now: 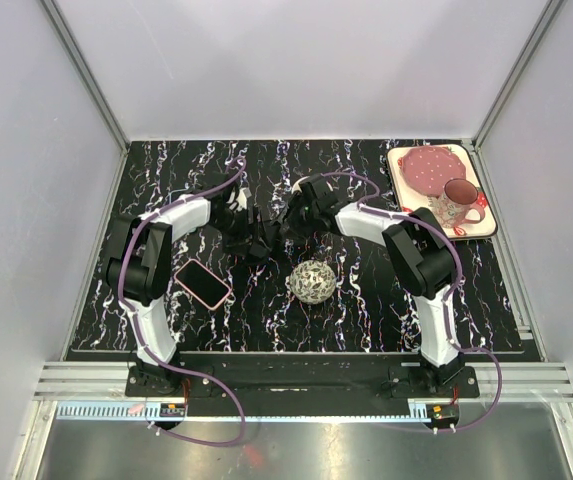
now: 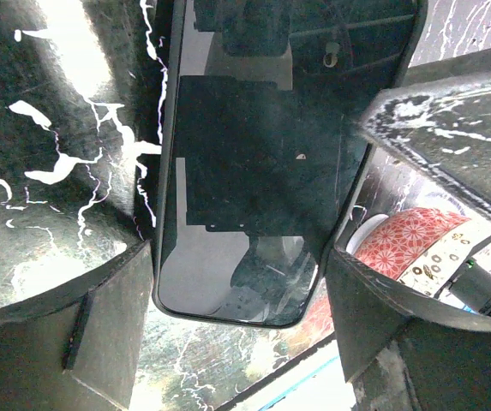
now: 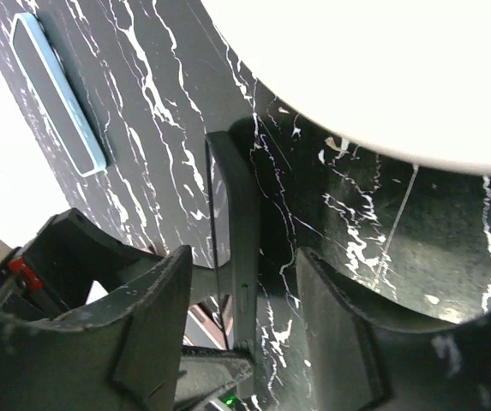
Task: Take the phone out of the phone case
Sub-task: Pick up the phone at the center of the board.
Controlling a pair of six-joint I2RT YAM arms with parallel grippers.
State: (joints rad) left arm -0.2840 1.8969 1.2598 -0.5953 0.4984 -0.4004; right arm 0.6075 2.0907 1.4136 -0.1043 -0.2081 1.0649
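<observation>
The black phone (image 2: 254, 154) is lifted off the table, its glossy screen facing the left wrist camera. My left gripper (image 2: 238, 257) is shut on it across its width, one finger against each long edge. The right wrist view shows the phone (image 3: 236, 223) edge-on. My right gripper (image 3: 243, 257) is open astride that edge, with a gap on both sides. In the top view both grippers meet mid-table, the left (image 1: 256, 240) and the right (image 1: 288, 225), and the phone is hard to make out between them. The pink phone case (image 1: 204, 283) lies flat by the left arm.
A pale patterned ball (image 1: 312, 281) sits just in front of the grippers. At the back right a white tray (image 1: 394, 170) holds a pink plate (image 1: 432, 167) and a mug (image 1: 459, 200). A flat dark slab with a pale blue side (image 3: 56, 94) lies on the marbled table.
</observation>
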